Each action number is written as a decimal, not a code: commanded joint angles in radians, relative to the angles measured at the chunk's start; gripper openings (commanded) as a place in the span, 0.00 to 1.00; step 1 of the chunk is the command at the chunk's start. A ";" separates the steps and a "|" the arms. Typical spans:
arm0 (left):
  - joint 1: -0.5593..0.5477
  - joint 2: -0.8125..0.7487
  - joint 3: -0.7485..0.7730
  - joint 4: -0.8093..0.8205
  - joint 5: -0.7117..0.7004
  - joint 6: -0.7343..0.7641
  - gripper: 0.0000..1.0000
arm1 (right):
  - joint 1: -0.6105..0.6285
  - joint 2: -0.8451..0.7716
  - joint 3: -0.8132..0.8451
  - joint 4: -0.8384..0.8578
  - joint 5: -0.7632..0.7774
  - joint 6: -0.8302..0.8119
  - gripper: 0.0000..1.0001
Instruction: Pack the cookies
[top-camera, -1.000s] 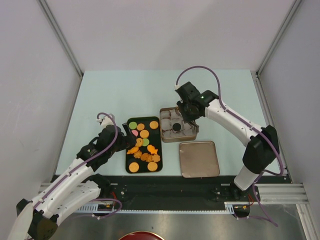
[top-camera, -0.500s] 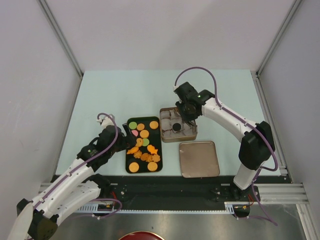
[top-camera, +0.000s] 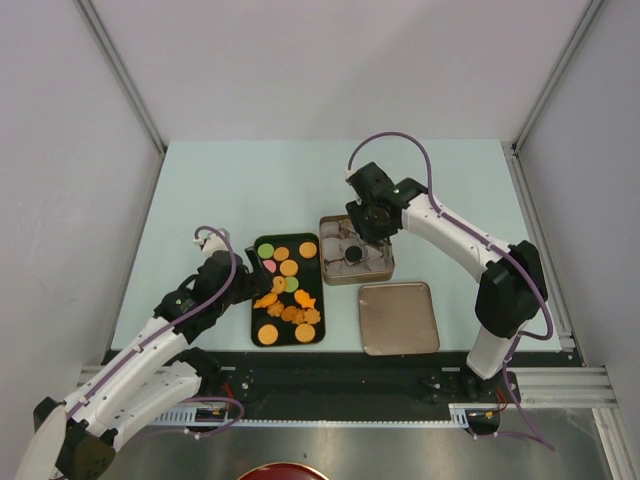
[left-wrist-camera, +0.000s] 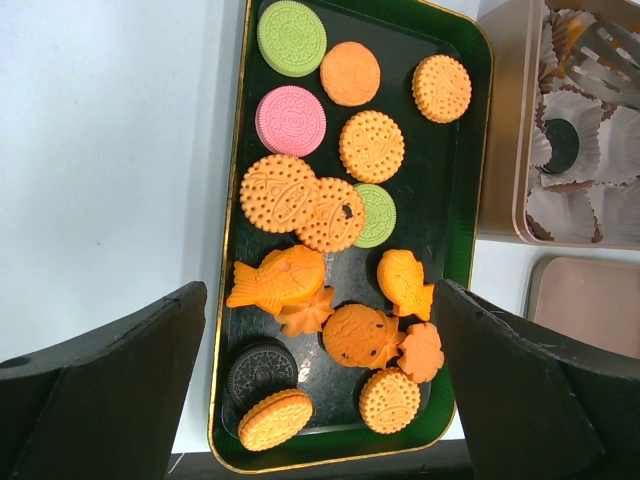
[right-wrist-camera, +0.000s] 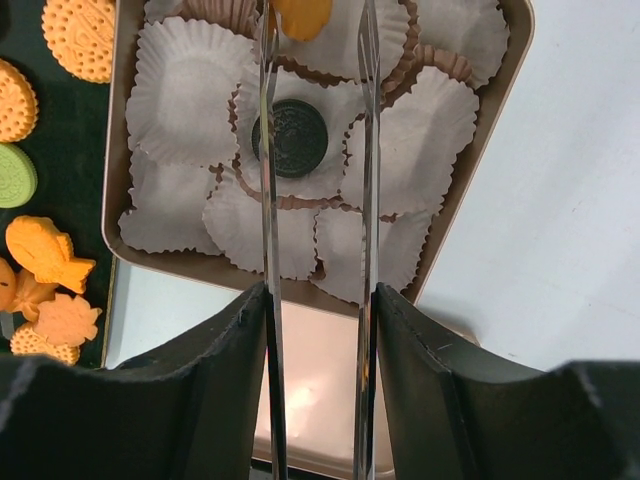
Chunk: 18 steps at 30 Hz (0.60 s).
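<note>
Spanning most of the overhead view, a pale table (top-camera: 250, 180) is seen with both arms reaching in from the bottom edge. Near the centre lies a black tray (left-wrist-camera: 222, 300) with a gold rim. To its right, just beside it, stands a tan tin (right-wrist-camera: 112, 150), and the tin's lid (top-camera: 398, 318) lies flat on the table below and to the right.

The left tool (left-wrist-camera: 318, 330) is held at the tray's left edge with its fingers spread wide and nothing between them. The right tool (right-wrist-camera: 314, 200) is poised over the tin. Its two thin metal blades stand parted, and nothing is seen clamped between them.

Most of the cookies (left-wrist-camera: 300, 200) are spread over the tray. Round orange discs make up the bulk, some of them overlapping. A green one (left-wrist-camera: 292, 37) sits at the tray's upper left with a pink one (left-wrist-camera: 291, 120) below it. Fish-shaped (left-wrist-camera: 275, 280) and flower-shaped orange pieces lie lower down, and a dark one (left-wrist-camera: 260, 370) rests near the lower left corner.

The tin is lined with white crinkled paper cups (right-wrist-camera: 185, 90). A dark sandwich cookie (right-wrist-camera: 290, 138) lies in one cup, in line with the gap between the blades. An orange cookie (right-wrist-camera: 300, 15) is partly seen in a brown cup at the top edge of the right wrist view.
</note>
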 joint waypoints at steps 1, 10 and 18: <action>0.007 -0.012 -0.004 0.022 0.005 -0.011 1.00 | 0.001 -0.005 0.065 0.015 0.050 0.006 0.50; 0.007 -0.010 -0.001 0.020 0.005 -0.013 1.00 | 0.014 -0.043 0.071 0.003 0.119 -0.008 0.48; 0.007 -0.022 -0.004 0.014 0.002 -0.011 1.00 | 0.017 -0.069 0.046 0.017 0.112 0.000 0.42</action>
